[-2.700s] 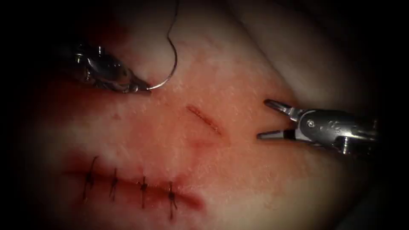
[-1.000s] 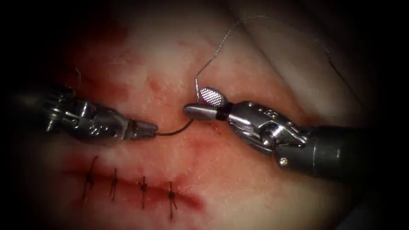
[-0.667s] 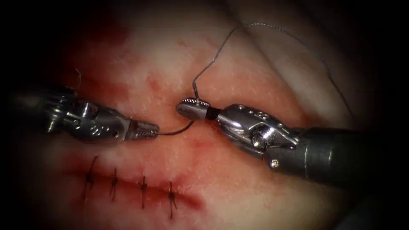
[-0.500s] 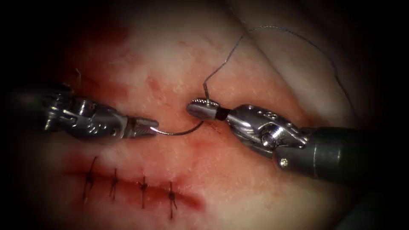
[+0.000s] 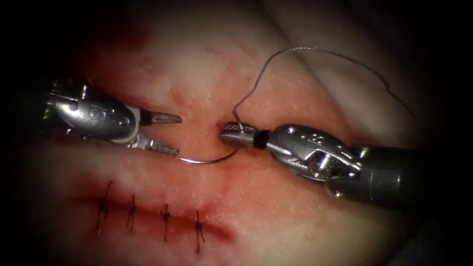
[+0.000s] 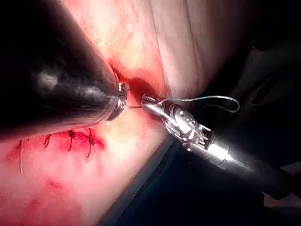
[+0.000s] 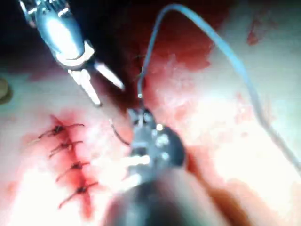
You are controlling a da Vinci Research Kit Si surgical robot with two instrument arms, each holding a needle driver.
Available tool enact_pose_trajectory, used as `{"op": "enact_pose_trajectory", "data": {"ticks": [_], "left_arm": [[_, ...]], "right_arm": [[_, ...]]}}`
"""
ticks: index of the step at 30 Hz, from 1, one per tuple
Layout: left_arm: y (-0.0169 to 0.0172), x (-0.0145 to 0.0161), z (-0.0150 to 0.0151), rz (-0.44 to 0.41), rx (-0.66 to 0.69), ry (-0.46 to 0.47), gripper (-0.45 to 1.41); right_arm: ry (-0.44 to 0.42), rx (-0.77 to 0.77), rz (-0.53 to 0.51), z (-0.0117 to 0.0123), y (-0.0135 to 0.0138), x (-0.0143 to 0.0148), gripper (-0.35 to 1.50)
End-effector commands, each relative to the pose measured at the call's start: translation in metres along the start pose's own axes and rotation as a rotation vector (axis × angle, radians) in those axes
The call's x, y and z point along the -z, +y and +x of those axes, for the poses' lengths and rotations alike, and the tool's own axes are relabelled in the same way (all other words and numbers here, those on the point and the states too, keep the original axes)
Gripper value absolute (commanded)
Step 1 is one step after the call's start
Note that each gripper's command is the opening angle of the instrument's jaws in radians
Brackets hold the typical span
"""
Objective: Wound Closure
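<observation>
Endoscope looks down from above and in front, close on the tissue [image 5: 276, 212]. Left wrist view looks along its own shaft, very near. Right wrist view likewise. All three share the stitched cut [image 5: 162, 216] and the right tool [image 5: 236, 134]

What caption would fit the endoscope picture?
Right tool grips the curved needle near its thread end; left tool open, above tissue.

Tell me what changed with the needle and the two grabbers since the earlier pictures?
The left tool opened its jaws and let go of the needle. The right tool had moved in and shut on the needle's thread end, and now holds it alone. The thread stays attached. The stitched cut is unchanged.
</observation>
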Motion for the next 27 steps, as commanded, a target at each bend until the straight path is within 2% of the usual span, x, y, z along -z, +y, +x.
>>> {"op": "enact_pose_trajectory", "data": {"ticks": [1, 5, 9, 15, 16, 19, 27], "left_arm": [[-0.0001, -0.0005, 0.0004, -0.023, 0.020, -0.001, 0.70], [-0.0015, -0.0001, 0.0025, -0.104, 0.101, -0.062, 0.69], [-0.0024, -0.0015, 0.0037, -0.152, 0.107, -0.142, 0.69], [-0.0022, -0.0033, 0.0036, -0.183, 0.122, -0.250, 0.69], [-0.0020, -0.0037, 0.0031, -0.191, 0.119, -0.299, 0.69], [-0.0019, -0.0041, 0.0024, -0.198, 0.118, -0.348, 0.69], [-0.0030, -0.0048, 0.0017, -0.208, 0.169, -0.360, 0.69]], "right_arm": [[-0.001, 0.052, 0.011, -0.0004, 0.0001, -0.0005, -0.35], [0.005, 0.276, 0.083, 0.0003, -0.0005, -0.0006, -0.35], [0.025, 0.477, 0.169, 0.0010, -0.0012, -0.0008, -0.35], [0.057, 0.658, 0.226, 0.0012, -0.0021, -0.0011, -0.35], [0.071, 0.722, 0.234, 0.0013, -0.0024, -0.0011, -0.35], [0.098, 0.818, 0.241, 0.0016, -0.0029, -0.0011, -0.35], [0.149, 1.053, 0.263, 0.0019, -0.0041, -0.0011, -0.35]]}}
